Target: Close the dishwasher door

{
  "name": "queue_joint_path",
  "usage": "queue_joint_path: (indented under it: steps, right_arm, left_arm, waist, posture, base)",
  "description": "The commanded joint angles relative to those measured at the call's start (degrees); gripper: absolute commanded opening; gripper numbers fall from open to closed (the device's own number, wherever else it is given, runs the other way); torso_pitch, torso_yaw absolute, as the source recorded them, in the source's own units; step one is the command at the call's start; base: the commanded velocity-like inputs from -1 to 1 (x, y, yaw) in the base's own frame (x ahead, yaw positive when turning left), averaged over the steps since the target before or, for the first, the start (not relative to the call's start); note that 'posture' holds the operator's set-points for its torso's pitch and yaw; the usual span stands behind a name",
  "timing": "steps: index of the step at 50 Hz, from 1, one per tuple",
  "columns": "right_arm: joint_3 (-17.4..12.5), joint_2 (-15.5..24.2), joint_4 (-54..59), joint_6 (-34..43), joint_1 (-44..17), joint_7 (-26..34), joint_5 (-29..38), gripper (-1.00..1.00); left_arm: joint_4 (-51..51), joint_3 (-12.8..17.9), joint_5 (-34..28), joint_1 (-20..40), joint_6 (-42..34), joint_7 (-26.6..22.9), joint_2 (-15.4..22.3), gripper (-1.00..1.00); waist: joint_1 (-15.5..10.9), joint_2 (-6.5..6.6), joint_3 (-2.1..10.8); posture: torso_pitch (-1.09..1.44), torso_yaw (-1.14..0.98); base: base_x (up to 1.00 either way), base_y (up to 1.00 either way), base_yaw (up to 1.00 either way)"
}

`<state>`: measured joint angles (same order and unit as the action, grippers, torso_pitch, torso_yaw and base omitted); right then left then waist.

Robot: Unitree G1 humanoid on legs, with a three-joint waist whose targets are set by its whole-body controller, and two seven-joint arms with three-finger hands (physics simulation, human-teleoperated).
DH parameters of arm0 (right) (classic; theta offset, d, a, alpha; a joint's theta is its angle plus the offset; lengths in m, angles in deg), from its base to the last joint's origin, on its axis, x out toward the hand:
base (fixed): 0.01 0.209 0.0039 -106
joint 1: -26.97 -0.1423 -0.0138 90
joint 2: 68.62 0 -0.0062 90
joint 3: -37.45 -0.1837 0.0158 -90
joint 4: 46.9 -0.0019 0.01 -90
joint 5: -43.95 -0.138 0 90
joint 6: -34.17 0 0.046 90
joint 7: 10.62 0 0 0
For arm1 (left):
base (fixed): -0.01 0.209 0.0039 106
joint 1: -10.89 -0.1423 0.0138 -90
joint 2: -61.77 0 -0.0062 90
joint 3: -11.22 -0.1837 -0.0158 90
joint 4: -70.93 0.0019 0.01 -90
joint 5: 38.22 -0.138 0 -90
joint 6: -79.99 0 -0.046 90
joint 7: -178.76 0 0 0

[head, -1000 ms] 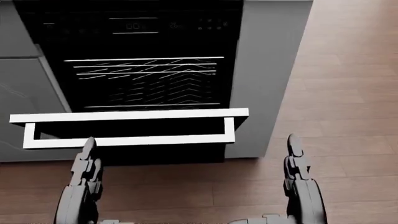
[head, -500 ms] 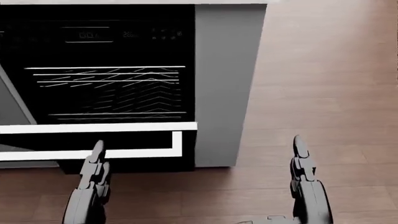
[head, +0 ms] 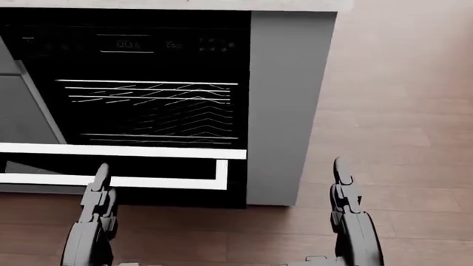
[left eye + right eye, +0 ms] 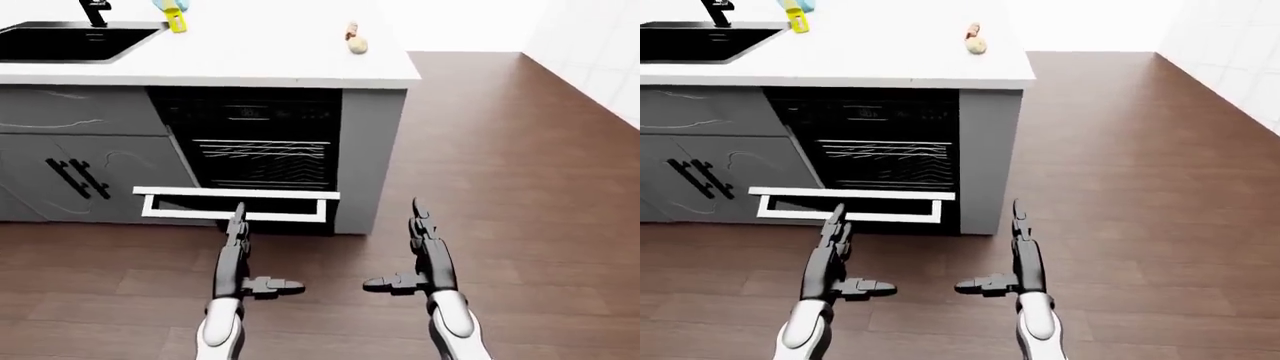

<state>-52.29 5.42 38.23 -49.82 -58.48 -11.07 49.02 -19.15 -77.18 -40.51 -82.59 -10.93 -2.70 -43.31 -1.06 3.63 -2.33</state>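
Dark wood-plank kitchen floor (image 4: 520, 187) fills the foreground. Nearest, grey three-finger left hand (image 4: 236, 251) and grey three-finger right hand (image 4: 425, 255) hover fingers spread, holding nothing, left fingertips just under the white-rimmed black dishwasher door (image 4: 235, 204), which hangs dropped open low under the white countertop (image 4: 260, 64), likely lined up to lift it. Panel display unreadable. Farther: black sink (image 4: 70, 39), small yellow object (image 4: 176, 19).
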Motion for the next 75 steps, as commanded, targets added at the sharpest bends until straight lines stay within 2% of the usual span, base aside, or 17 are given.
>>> queue_joint_path:
  steps: [1,4,9,13,17,19,20,22,31,37,52,61,65,67,68,70,75]
  right_arm:
    - [-1.0,0.5,-2.0,-1.9,-0.8,-0.3,-0.1,1.00]
    - [-0.9,0.5,-1.9,-2.1,-0.8,-0.2,-0.1,1.00]
    - [-0.9,0.5,-1.6,-2.3,-0.7,-0.2,-0.1,1.00]
    - [-0.8,0.4,-2.2,-2.1,-0.4,-0.2,-0.1,1.00]
    - [-0.7,0.4,-1.8,-2.2,-0.6,-0.3,-0.1,1.00]
    - [-0.7,0.4,-2.0,-2.0,-0.7,-0.3,-0.1,1.00]
    - [-0.7,0.5,-2.2,-1.9,-0.6,-0.2,0.0,1.00]
    - [-0.7,0.5,-2.3,-1.9,-0.6,-0.2,-0.1,1.00]
    - [-0.8,0.6,-3.3,-1.0,-0.8,-0.1,0.1,1.00]
    - [-0.7,0.5,-3.4,-2.1,0.2,0.0,0.0,1.00]
    - [-0.6,0.4,-3.5,-2.1,0.5,0.0,0.0,1.00]
    - [-0.6,0.5,-4.4,-1.5,0.5,0.2,0.0,1.00]
    - [-0.7,0.5,-4.6,-1.4,0.5,0.2,-0.1,1.00]
    - [-0.7,0.4,-4.4,-1.5,0.5,0.2,-0.1,1.00]
    - [-0.7,0.4,-4.5,-1.5,0.5,0.2,-0.1,1.00]
    - [-0.7,0.4,-4.3,-1.8,0.6,0.2,-0.2,1.00]
    - [-0.7,0.4,-4.5,-2.0,1.0,0.2,-0.3,1.00]
  left_arm:
    - [-2.9,-0.7,0.1,1.0,1.8,-0.1,-0.3,1.00]
    - [-2.7,-0.7,0.1,1.0,1.9,-0.1,-0.2,1.00]
    - [-2.9,-0.6,0.2,0.9,1.9,-0.1,-0.2,1.00]
    - [-2.7,-0.7,0.2,0.8,2.2,-0.2,-0.3,1.00]
    - [-2.4,-0.9,0.0,0.7,2.5,-0.2,-0.3,1.00]
    - [-2.7,-0.9,0.1,0.7,2.2,-0.2,-0.3,1.00]
    - [-2.8,-0.9,0.1,0.7,2.2,-0.2,-0.3,1.00]
    - [-2.6,-1.1,-0.1,0.6,2.3,-0.1,-0.4,1.00]
    - [-2.9,-1.4,-0.2,0.4,2.2,-0.1,-0.5,1.00]
    - [-2.3,-1.4,-0.4,0.5,2.5,0.0,-0.4,1.00]
    - [-2.9,-1.5,-0.5,0.2,2.4,0.0,-0.5,1.00]
    - [-3.3,-1.7,-0.5,-0.1,2.2,-0.1,-0.5,1.00]
    - [-3.0,-1.7,-0.6,0.0,2.4,0.0,-0.6,1.00]
    - [-2.7,-1.6,-0.5,0.2,2.5,0.0,-0.5,1.00]
    - [-2.8,-1.6,-0.5,0.2,2.5,0.0,-0.5,1.00]
    - [-2.5,-1.5,-0.5,0.3,2.6,0.0,-0.5,1.00]
    - [-2.7,-1.6,-0.5,0.2,2.6,0.0,-0.5,1.00]
  waist:
    - [0.4,0.79,0.97]
    - [0.0,0.72,1.60]
    - [-0.3,-1.32,1.33]
    - [-0.4,-3.74,1.52]
    - [-0.2,-7.87,2.26]
    - [0.4,-6.24,1.52]
    - [0.2,-6.20,1.09]
    - [0.6,-5.60,1.52]
    - [2.1,-6.84,1.02]
    - [2.7,-6.45,1.79]
    - [1.6,-5.38,1.34]
    - [1.3,-3.53,1.19]
    - [1.2,-1.56,1.06]
    - [1.4,-0.24,1.88]
    - [0.9,-1.21,1.65]
    - [0.7,0.08,0.84]
    - [0.0,-0.94,1.40]
  posture:
    - [0.00,0.00]
    - [0.00,0.00]
    - [0.00,0.00]
    - [0.00,0.00]
    - [0.00,0.00]
    - [0.00,0.00]
    - [0.00,0.00]
    - [0.00,0.00]
    - [0.00,0.00]
    - [0.00,0.00]
    - [0.00,0.00]
    - [0.00,0.00]
    - [0.00,0.00]
    - [0.00,0.00]
    - [0.00,0.00]
    - [0.00,0.00]
    - [0.00,0.00]
  base:
    - [0.00,-0.31,0.00]
    - [0.00,-0.32,0.00]
    - [0.00,-0.32,0.00]
    - [0.00,-0.34,0.00]
    - [0.00,-0.46,0.00]
    - [0.00,-0.52,0.00]
    - [0.00,-0.51,0.00]
    - [0.00,-0.32,0.00]
    - [0.00,-0.01,0.00]
    - [0.00,0.00,0.01]
    - [0.00,0.00,0.20]
    - [0.00,0.00,0.20]
    - [0.00,0.00,0.21]
    - [0.00,0.00,0.21]
    - [0.00,0.00,0.21]
    - [0.00,0.00,0.21]
    - [0.00,0.00,0.20]
